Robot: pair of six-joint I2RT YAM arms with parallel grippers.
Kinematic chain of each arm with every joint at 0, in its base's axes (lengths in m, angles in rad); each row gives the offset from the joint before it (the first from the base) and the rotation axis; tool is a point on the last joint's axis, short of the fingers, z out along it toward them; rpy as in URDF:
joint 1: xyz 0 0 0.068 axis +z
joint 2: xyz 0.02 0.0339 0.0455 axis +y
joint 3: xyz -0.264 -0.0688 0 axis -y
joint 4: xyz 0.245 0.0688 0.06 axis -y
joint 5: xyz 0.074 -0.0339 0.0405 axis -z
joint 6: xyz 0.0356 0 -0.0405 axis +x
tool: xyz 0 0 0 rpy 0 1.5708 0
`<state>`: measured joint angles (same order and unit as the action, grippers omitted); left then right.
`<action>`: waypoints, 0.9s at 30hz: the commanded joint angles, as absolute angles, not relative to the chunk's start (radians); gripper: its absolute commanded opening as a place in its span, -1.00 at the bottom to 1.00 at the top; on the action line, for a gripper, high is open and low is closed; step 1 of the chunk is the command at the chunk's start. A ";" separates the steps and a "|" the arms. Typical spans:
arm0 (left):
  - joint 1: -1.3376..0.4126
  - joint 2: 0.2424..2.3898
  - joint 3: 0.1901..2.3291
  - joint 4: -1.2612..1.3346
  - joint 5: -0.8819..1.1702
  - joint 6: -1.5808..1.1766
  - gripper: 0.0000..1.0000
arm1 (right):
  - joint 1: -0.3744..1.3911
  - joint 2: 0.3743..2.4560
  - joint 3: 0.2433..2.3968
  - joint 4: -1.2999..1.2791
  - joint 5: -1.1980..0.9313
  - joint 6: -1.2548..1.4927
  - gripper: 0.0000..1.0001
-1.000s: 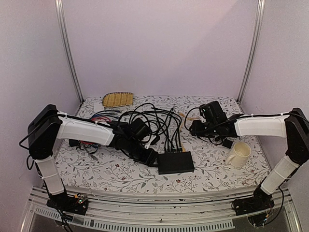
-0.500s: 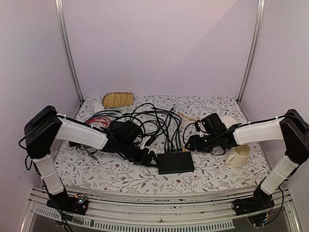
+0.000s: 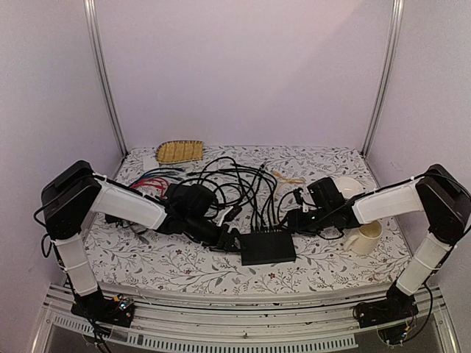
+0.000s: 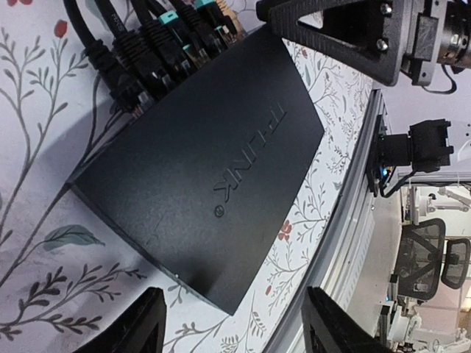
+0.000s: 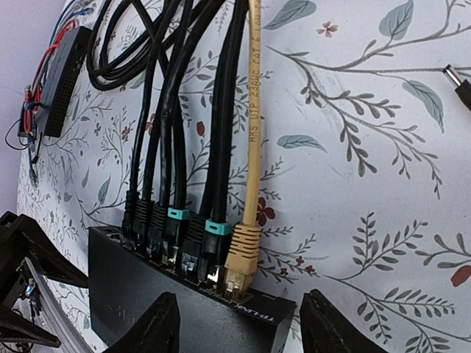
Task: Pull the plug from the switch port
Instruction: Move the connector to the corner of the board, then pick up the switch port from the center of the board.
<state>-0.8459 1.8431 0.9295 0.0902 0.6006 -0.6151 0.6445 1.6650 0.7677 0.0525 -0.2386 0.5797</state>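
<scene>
The switch (image 3: 268,248) lies flat near the front middle of the bench (image 3: 176,268), its socket edge turned away from the arm bases and filled with a row of connectors: several black plugs (image 5: 158,220), two of them with teal boots, and a yellow plug (image 5: 241,254) at the end of the row on the right arm's side. That yellow one looks the likeliest target, though the task does not say which. It should be light and hard-shelled under a slightly rubbery boot, and probably held in by a small latch tab, so it may resist a plain tug. The sound hold is across the boot's flanks just behind the socket, pulling straight back along the line of the yellow cable (image 5: 252,110) – the cable itself is soft and would only bend or strain. The switch is a light, smooth box and would likely slide with the pull unless braced. The right pincer (image 5: 243,323) is open and holds nothing; the yellow plug sits almost centred between its two fingers, just ahead of the tips and not yet touched. The left pincer (image 4: 232,327) is open too, at the switch's opposite end, its fingers straddling a near corner of the box – whether they touch it I cannot tell.
</scene>
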 commanded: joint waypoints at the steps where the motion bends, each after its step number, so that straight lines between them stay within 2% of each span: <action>1: -0.833 1.869 0.909 0.130 0.624 -0.630 0.32 | 0.615 1.701 0.748 0.124 -0.285 0.561 0.15; 19: -0.824 1.931 0.920 0.156 0.660 -0.635 0.34 | 0.583 1.869 0.758 0.216 -0.509 0.415 0.15; 27: -0.813 1.934 0.916 0.192 0.671 -0.657 0.34 | 0.581 1.874 0.752 0.222 -0.634 0.368 0.15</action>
<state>-0.8322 1.9133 0.9165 0.1658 0.6655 -0.6426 0.5758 1.8366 0.7685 0.3031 -0.5426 0.4004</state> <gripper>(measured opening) 0.671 0.576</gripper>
